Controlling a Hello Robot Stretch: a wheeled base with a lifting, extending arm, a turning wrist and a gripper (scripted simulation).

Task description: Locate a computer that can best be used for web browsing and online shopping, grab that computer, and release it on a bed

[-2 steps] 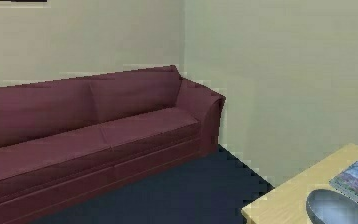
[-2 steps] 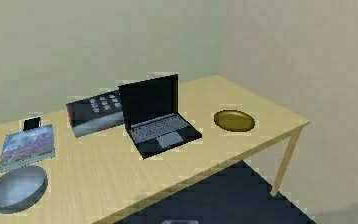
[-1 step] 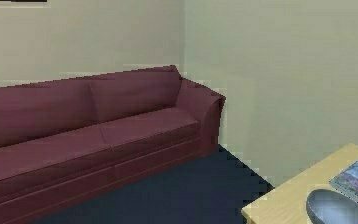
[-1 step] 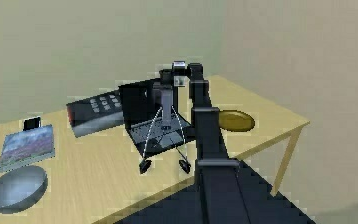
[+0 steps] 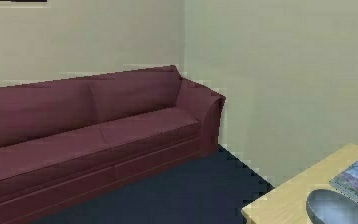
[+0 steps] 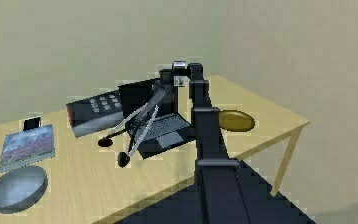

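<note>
1. You've got a long maroon sofa ahead
2. Beside you, the wooden table
3. There's your dark laptop on it, between a keypad box and a brown dish
4. Claw is at the laptop; you can't tell if it's gripping anything

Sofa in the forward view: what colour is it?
The sofa is dark maroon; the forward view shows it best.

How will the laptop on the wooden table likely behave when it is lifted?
The laptop looks thin and stiff, but its lid stands raised, so the hinge may swing if only one half is lifted. Its base lies flat on the table, so a push would probably slide it, not tip it.
</note>
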